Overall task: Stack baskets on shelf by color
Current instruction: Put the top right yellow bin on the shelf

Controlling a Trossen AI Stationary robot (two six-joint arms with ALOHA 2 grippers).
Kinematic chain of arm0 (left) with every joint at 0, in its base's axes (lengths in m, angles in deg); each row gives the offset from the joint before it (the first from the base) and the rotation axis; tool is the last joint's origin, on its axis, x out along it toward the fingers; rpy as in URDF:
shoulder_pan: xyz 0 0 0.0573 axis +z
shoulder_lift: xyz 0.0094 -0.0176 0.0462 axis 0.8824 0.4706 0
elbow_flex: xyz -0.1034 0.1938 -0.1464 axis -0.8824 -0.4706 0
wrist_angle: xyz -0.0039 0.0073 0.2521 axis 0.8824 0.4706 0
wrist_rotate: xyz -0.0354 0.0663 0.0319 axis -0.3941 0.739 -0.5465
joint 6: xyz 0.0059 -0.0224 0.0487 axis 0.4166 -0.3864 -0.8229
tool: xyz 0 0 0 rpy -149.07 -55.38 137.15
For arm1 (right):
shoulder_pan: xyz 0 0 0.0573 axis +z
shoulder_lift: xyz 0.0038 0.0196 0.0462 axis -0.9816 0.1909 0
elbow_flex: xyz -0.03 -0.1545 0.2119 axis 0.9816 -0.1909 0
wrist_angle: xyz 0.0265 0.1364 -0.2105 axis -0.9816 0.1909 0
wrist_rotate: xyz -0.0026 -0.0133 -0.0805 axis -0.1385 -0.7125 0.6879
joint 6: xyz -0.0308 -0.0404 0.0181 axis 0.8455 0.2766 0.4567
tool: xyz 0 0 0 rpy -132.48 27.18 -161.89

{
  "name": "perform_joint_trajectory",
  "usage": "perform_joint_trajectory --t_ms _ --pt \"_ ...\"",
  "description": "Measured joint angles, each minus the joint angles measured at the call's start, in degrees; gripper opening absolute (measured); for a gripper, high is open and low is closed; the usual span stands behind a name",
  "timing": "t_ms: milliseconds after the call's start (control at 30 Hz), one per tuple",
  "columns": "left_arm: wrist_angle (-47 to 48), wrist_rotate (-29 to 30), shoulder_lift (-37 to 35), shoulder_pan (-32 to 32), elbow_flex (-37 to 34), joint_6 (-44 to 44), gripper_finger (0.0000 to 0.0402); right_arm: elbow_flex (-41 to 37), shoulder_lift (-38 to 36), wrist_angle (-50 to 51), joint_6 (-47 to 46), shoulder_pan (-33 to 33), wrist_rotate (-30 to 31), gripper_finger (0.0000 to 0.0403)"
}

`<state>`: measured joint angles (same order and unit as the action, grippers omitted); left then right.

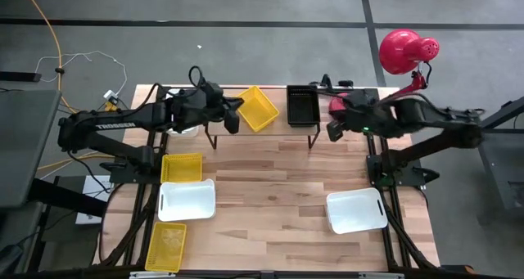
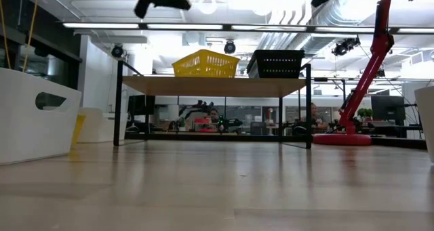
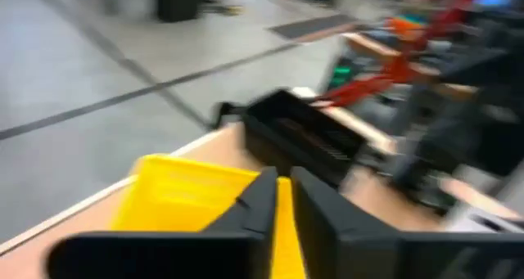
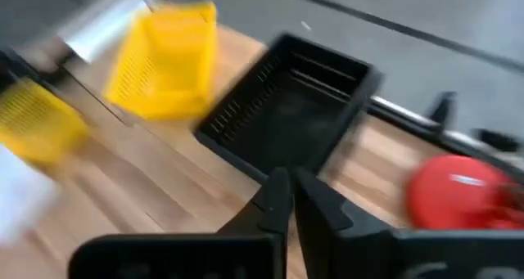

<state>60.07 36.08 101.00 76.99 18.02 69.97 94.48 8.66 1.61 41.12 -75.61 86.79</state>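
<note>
Both my grippers are pinched shut right now with nothing in them. My left gripper (image 3: pixel 282 199) has its fingers pressed together, empty, hanging in the air just by the yellow basket (image 1: pixel 259 107) that sits skewed on the left part of the shelf (image 1: pixel 214 138). It isn't touching that basket as far as I can see. My right gripper (image 4: pixel 285 199) is the same deal: fingers closed to a sliver, holding nothing, hovering just right of the black basket (image 1: pixel 303 105) that sits on the right part of the shelf top.

From table level the two baskets sit side by side on the wood plank, yellow on the left, black on the right, close together but I can't tell if they touch. Both grippers are up above the shelf.

Nearer to me on the left side of the table (image 1: pixel 270 189) there's a flat yellow basket (image 1: pixel 182 168), then a white basket (image 1: pixel 187 200) just next to it on the near side, then another yellow one (image 1: pixel 166 246) at the near edge. Over on the right, well apart from those, a second white basket (image 1: pixel 357 211) sits on the table alone.

Beyond the far right corner there's a red lamp (image 1: pixel 405 51).
</note>
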Motion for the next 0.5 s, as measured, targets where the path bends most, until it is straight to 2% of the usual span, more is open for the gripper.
perform_joint_trajectory --t_ms 100,233,367,500 --pt "5.71 5.23 0.07 0.07 0.00 0.90 0.0011 -9.50 -5.88 -12.44 -0.95 0.65 0.81 0.0019" --pt "17.49 5.94 1.57 1.26 -0.15 5.26 0.0002 -17.52 -8.87 -21.90 -0.72 0.65 0.18 0.0003" --pt "21.56 2.68 3.45 3.05 -0.11 7.22 0.0001 -19.90 -9.33 -23.55 -0.47 0.65 -0.32 0.0007" --pt "19.62 -2.63 7.86 6.43 -0.11 5.76 0.0000 -20.38 -9.31 -23.80 0.03 0.65 -0.42 0.0001"
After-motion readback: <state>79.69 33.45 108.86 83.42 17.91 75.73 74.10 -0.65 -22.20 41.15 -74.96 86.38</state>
